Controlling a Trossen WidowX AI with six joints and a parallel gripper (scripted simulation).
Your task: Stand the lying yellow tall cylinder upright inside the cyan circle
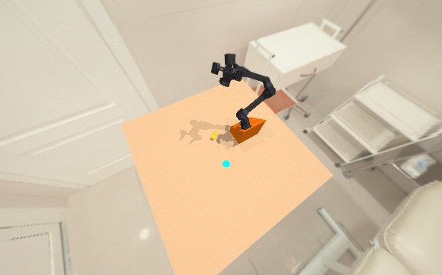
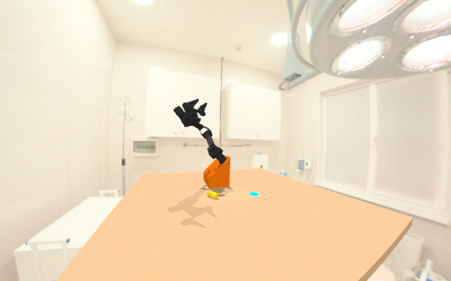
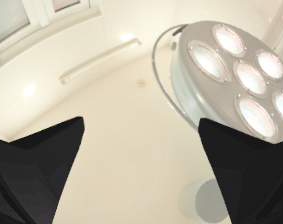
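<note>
The yellow tall cylinder (image 1: 213,135) (image 2: 212,194) lies on its side on the table, near the arm's orange base. The cyan circle (image 1: 225,163) (image 2: 253,193) is flat on the table, apart from the cylinder, with nothing standing on it. My gripper (image 1: 219,75) (image 2: 202,101) (image 3: 141,123) is open and empty, raised high above the table. The wrist view shows ceiling and lamp between the wide-set fingers; neither the cylinder nor the circle shows there.
The orange base (image 1: 248,131) (image 2: 221,176) stands on the tan table (image 1: 190,191) (image 2: 249,238), beside the cylinder. The arm's shadow falls on the table near the cylinder. A surgical lamp (image 2: 389,43) (image 3: 232,75) hangs in the room's background.
</note>
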